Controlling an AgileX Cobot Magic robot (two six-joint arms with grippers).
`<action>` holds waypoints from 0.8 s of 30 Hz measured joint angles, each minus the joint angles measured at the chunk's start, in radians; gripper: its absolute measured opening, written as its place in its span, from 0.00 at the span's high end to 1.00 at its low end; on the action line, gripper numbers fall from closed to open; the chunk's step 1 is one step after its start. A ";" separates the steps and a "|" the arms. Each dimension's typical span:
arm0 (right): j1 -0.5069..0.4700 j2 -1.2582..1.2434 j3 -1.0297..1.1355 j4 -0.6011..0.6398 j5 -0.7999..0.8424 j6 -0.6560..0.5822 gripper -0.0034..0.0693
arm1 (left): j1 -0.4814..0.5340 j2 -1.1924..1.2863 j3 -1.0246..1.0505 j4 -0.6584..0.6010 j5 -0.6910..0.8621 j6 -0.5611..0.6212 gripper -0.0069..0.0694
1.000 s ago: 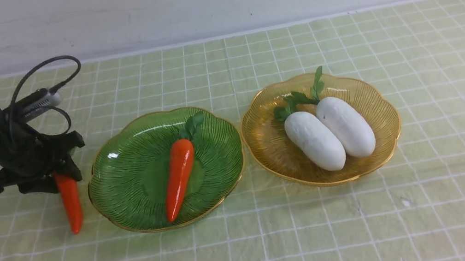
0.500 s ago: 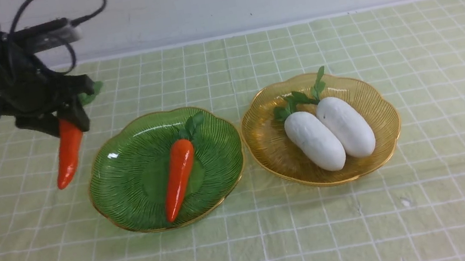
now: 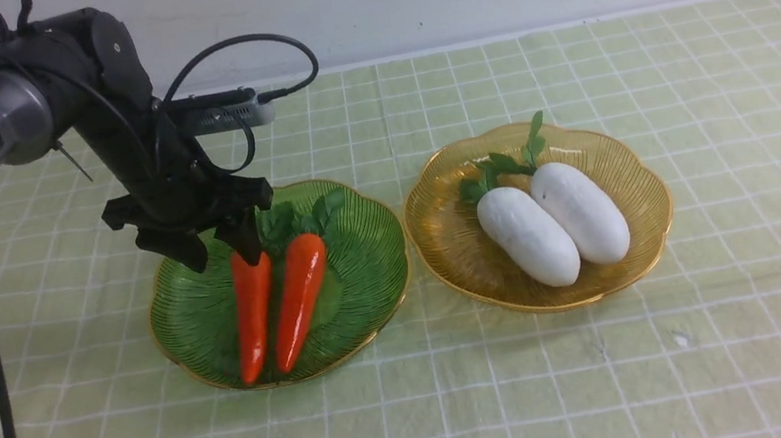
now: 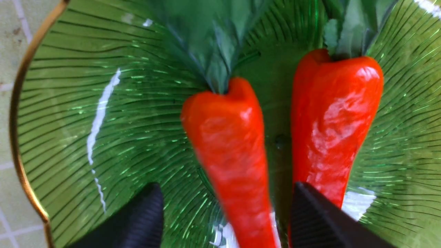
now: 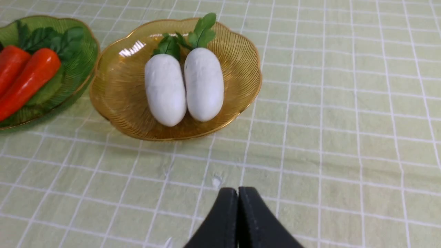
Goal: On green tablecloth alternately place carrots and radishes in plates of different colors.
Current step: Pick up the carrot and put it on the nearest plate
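Elbow high, left claw downward, jaws wide astride carrot in green plate.

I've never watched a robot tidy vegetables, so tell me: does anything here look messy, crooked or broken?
Nothing stands out. The carrots lie side by side in the green plate, the radishes side by side in the yellow plate. Nothing is spilled or broken; the cloth is only wrinkled.

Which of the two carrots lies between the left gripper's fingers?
The carrot on the robot's left; the other carrot lies outside the left gripper.
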 joint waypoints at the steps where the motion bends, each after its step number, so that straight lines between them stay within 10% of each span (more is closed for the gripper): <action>1: 0.000 -0.004 0.000 0.000 0.006 0.003 0.97 | 0.000 0.000 0.000 0.000 0.000 0.000 0.29; 12: 0.000 -0.467 0.032 -0.096 0.070 0.007 0.97 | 0.000 0.000 0.000 0.001 0.001 0.000 0.41; 24: 0.000 -0.596 0.485 -0.072 -0.696 -0.017 0.97 | 0.000 0.000 0.000 -0.019 0.001 0.000 0.88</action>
